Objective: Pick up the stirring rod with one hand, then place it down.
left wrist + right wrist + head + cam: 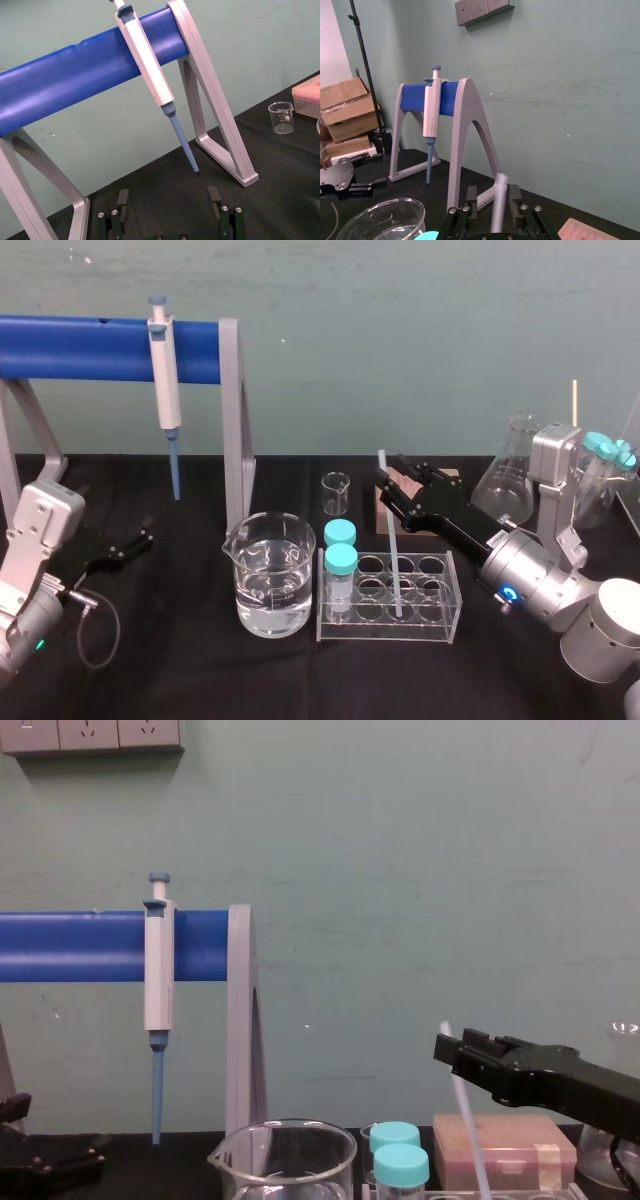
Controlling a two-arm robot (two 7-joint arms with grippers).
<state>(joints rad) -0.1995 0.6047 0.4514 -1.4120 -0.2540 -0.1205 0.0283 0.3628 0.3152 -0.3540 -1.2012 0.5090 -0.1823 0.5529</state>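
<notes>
A black table [180,670] ran along a teal-green wall [400,330]. Right of the table's centre, the stirring rod [392,550] stood nearly upright. Its lower end sat in a well of a clear test tube rack [430,628], and its upper end rose above the rack, tilted slightly.

The right gripper [403,472] reached in from the right at the height of the rod's upper part. Its jaws were apart, with the rod between them. In the right wrist view the rod lay close against one finger [514,197], with a gap to the other.

Two vials [341,560] with teal caps stood at the left end of the same rack. Just left of the rack was a large beaker [265,555] partly filled with clear liquid. A small empty beaker [336,493] stood behind the rack. A conical flask [505,480] stood farther right, behind the right arm.

At the back left, a white-and-blue pipette [163,370] hung from the blue bar [80,348] of a grey-legged stand. The left gripper [140,540] lay low at the table's left side, near the stand, with its jaws apart and nothing between them.
</notes>
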